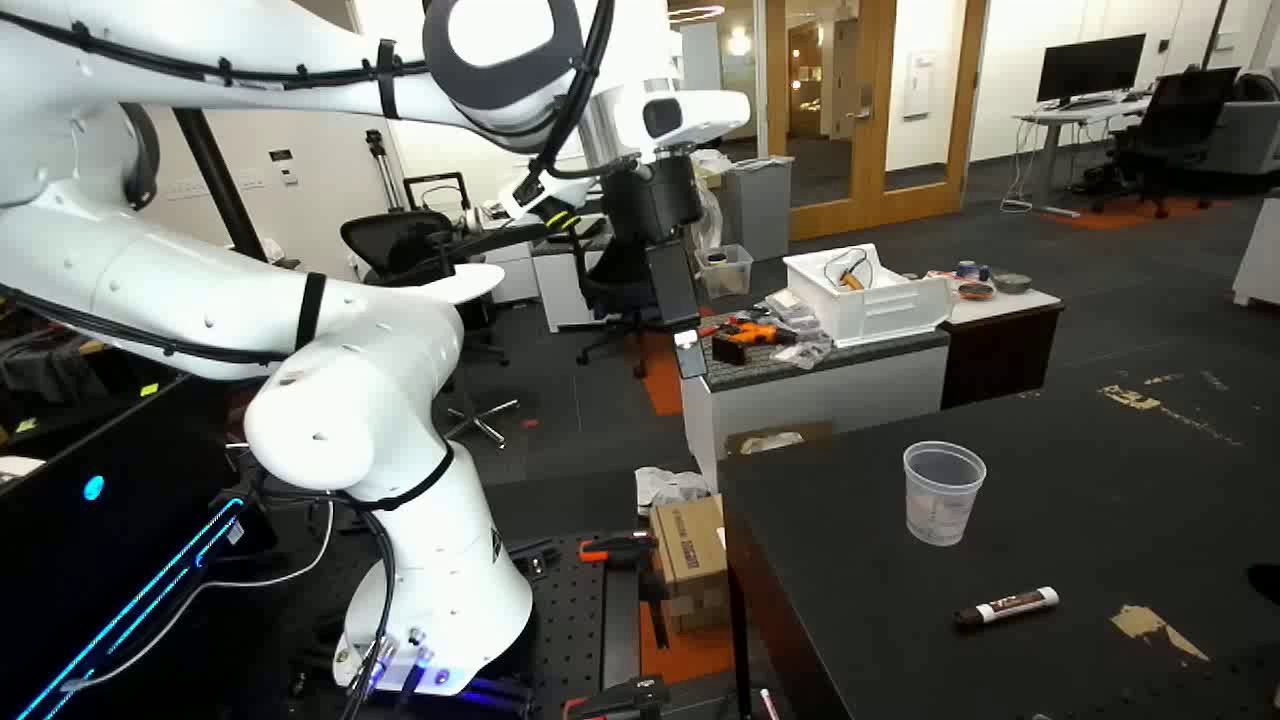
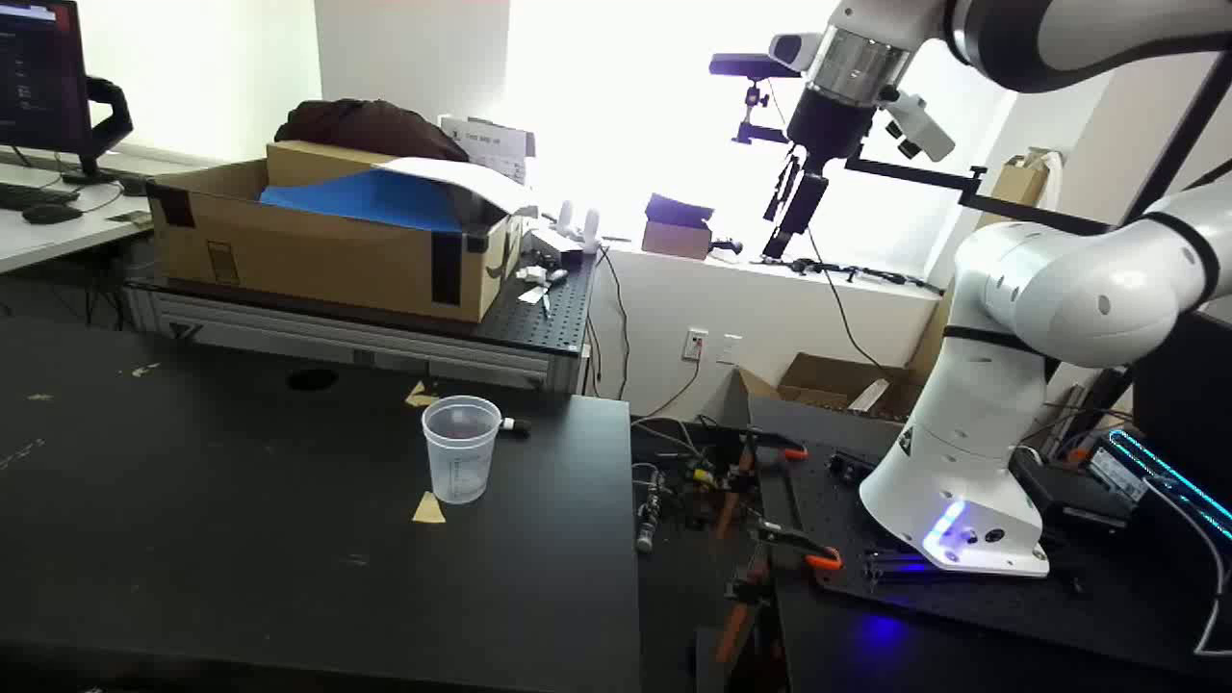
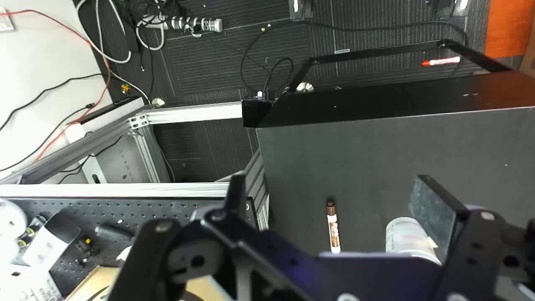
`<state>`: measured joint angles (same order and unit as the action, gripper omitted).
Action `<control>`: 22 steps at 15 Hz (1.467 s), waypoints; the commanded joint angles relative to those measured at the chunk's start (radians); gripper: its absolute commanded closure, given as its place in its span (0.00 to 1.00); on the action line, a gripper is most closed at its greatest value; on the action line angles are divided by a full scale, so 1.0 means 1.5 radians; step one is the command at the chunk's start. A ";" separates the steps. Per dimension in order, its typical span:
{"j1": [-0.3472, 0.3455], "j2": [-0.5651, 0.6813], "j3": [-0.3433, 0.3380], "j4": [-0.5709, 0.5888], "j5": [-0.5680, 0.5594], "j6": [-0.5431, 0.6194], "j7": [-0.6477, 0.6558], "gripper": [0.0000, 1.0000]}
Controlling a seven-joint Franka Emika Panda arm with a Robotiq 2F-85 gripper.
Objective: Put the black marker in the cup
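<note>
Marker (image 3: 333, 225) near table edge (image 3: 270, 163), cup (image 1: 942, 497) apart; gripper (image 3: 332, 188) spread, seemingly high

We're getting wild glare in an exterior view: the white background (image 2: 635, 115) is totally blown out, so the claw (image 2: 772, 237) reads nearly as a silhouette, and there's purple fringing around the mounted bar (image 2: 756, 65). Blue light glows on the robot's base (image 2: 953, 486). We've only got a soft sheen on the dark table (image 2: 577, 539).

Both exterior views share table (image 1: 840, 520) and arm (image 2: 1068, 289), seen obliquely from opposite sides. The wrist view faces downward.
</note>
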<state>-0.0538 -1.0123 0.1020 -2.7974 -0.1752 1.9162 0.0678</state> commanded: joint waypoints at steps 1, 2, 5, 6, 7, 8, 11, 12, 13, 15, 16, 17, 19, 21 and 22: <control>0.008 0.001 -0.006 0.002 -0.006 -0.003 0.006 0.00; 0.008 0.002 -0.006 0.002 -0.006 -0.003 0.006 0.00; 0.008 0.002 -0.006 0.002 -0.006 -0.003 0.006 0.00; 0.008 0.002 -0.006 0.002 -0.006 -0.003 0.006 0.00; 0.008 0.002 -0.006 0.002 -0.006 -0.003 0.006 0.00; 0.008 0.002 -0.006 0.002 -0.006 -0.003 0.006 0.00; 0.014 0.005 -0.009 0.002 -0.006 0.015 0.000 0.00; 0.016 0.005 -0.010 0.003 -0.007 0.024 -0.002 0.00; 0.017 0.006 -0.009 0.004 -0.010 0.040 -0.002 0.00; 0.015 0.016 -0.012 0.005 -0.015 0.087 -0.004 0.00; 0.011 0.026 -0.014 0.004 -0.016 0.119 -0.003 0.00; 0.007 0.039 -0.017 0.004 -0.016 0.153 -0.003 0.00; 0.000 0.075 -0.025 0.003 -0.012 0.212 -0.003 0.00; -0.006 0.124 -0.034 0.003 -0.010 0.269 -0.007 0.00; -0.009 0.147 -0.035 0.002 -0.009 0.290 -0.004 0.00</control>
<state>-0.0497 -0.9041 0.0665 -2.7962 -0.1761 2.2475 0.0653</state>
